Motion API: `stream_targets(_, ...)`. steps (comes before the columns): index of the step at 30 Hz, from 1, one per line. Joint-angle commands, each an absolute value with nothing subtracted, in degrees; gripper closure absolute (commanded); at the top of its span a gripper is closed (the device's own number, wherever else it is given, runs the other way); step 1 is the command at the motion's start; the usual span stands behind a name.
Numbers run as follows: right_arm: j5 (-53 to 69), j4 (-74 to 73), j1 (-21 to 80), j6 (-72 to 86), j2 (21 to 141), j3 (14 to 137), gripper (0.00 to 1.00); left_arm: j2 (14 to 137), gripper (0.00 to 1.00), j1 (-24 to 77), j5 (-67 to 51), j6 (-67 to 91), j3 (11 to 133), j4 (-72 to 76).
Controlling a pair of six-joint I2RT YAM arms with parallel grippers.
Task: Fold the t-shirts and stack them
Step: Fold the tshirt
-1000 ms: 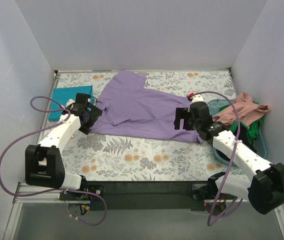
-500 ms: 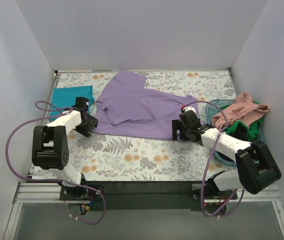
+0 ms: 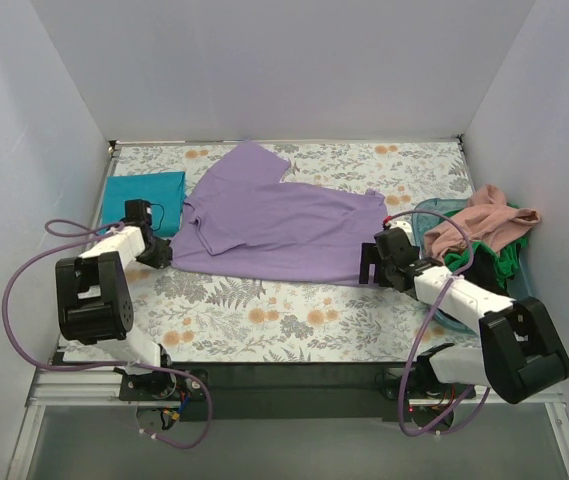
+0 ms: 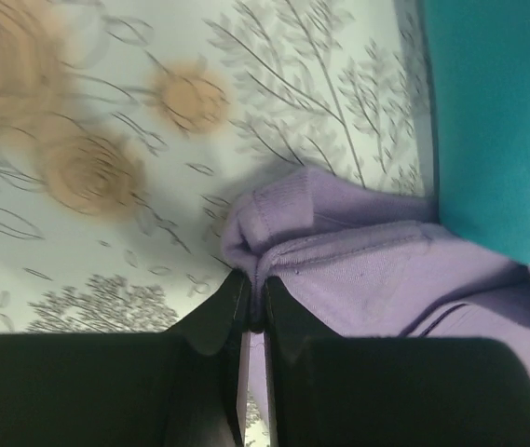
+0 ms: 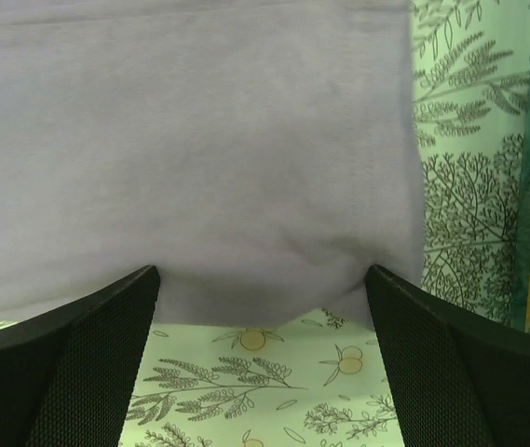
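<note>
Lavender t-shirt (image 3: pixel 274 225) lies spread across the counter (image 3: pixel 264 310), left jaws clamped shut on its hemmed left corner, right jaws open over the right hem, likely to pull it flat for folding.

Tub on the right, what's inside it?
In the tub, a pink shirt lies on top of a green shirt. A black garment also shows beside the green one.

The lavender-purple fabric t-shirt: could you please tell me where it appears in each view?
Top external: lavender-purple fabric t-shirt spread flat across the middle.
Left wrist: lower right, a bunched edge pinched by the shut left gripper.
Right wrist: fills the top, its hem at the open right gripper.
Shared landmark: the grey floral-print cloth underneath.
</note>
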State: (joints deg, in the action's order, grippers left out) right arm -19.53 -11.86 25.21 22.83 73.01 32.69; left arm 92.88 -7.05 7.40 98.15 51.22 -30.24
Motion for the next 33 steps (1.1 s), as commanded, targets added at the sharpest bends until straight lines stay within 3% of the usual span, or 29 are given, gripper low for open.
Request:
stream_targets(1,-19.3,-13.2,24.3,25.9,70.2,30.2,0.02,92.1,1.00,-11.9,12.0,95.7,46.9,-33.5)
stream_targets(14,-7.1,-15.0,23.8,23.8,57.3,31.2,0.02,86.1,0.98,-12.7,8.7,95.2,44.2,-33.4)
stream_targets(19,-3.8,-14.9,26.1,24.0,56.9,32.3,0.02,83.7,0.73,-12.7,8.9,98.3,44.6,-37.0)
stream_targets(22,-3.9,-13.8,27.2,23.8,59.3,32.7,0.02,81.1,0.63,-12.7,10.2,99.8,44.6,-39.4)
stream_targets(24,-4.0,-13.7,27.3,23.6,61.1,33.2,0.02,79.9,0.48,-12.7,11.2,100.6,44.7,-40.7)
stream_targets(26,-4.6,-12.9,27.4,23.7,63.4,33.6,0.02,77.4,0.42,-12.7,10.8,100.4,45.3,-42.1)
stream_targets(27,-4.7,-12.7,27.4,23.7,64.1,33.7,0.02,76.2,0.28,-12.7,9.3,99.8,45.4,-42.2)
stream_targets(29,-7.5,-12.3,27.4,24.0,66.0,33.5,0.02,72.6,0.15,-12.6,5.4,97.8,46.1,-41.5)
stream_targets(32,-10.7,-12.3,27.4,25.3,67.2,32.5,0.01,68.2,0.12,-11.7,0.1,95.8,45.7,-38.6)
stream_targets(33,-11.2,-12.3,27.3,25.7,68.2,32.3,0.02,67.7,0.04,-11.0,-2.3,95.4,45.6,-37.2)
